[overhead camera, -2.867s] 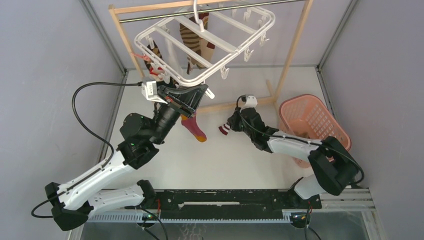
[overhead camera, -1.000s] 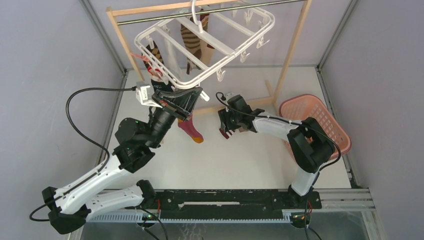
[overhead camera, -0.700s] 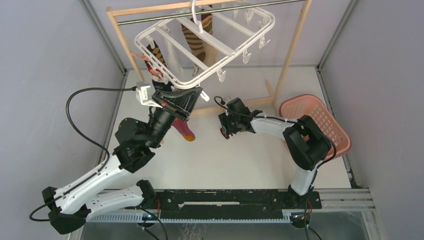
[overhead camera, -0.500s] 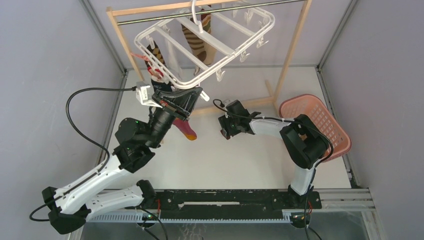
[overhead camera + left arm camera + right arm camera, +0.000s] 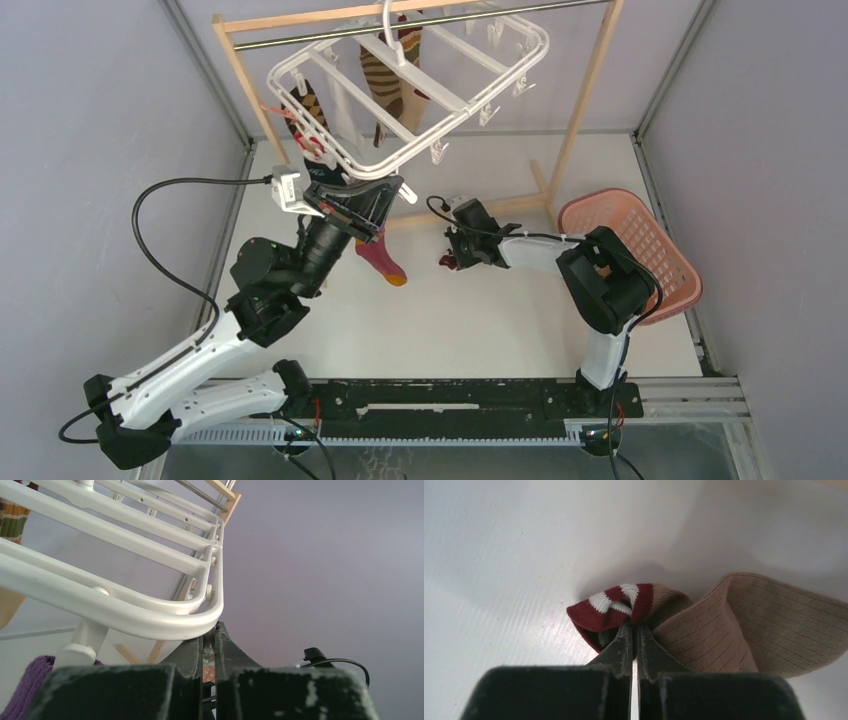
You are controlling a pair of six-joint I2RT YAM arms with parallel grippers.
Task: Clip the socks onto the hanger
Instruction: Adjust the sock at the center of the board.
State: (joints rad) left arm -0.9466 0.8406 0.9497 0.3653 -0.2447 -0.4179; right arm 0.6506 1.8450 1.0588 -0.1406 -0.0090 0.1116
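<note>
White plastic hanger (image 5: 150, 616) hangs tilted from the rod of the wooden rack (image 5: 586, 95), over the far-left part of the tabletop (image 5: 480, 320).

Left gripper (image 5: 209, 633) is raised to the frame's near rounded corner. Its jaws are drawn together to a thin slit, tips against the underside of the rim. Cannot tell whether any part of the frame is pinched between them.

- Purple sock (image 5: 22, 692) shows at the lower left of the left wrist view, under a clip.
- Striped sock (image 5: 11, 522) hangs further back.
- Pinkish-red sock (image 5: 383, 262) dangles below the left wrist.

Right gripper (image 5: 634, 630) is down at mid-table, toward the far edge. Its jaws are clamped on the red-and-white cuff of the tan sock (image 5: 734, 625), which lies bunched on the surface.

Pink basket (image 5: 640, 235) sits at the right edge.

Changes:
- Against 2.9 s ago, the right arm has folded and its elbow has pulled in from the basket toward mid-table. The cuff is in about the same spot.
- The left gripper and hanger corner sit slightly nearer the left edge.
- Against 0.5 s ago, the toe of the pinkish-red sock has swung toward the right edge.
</note>
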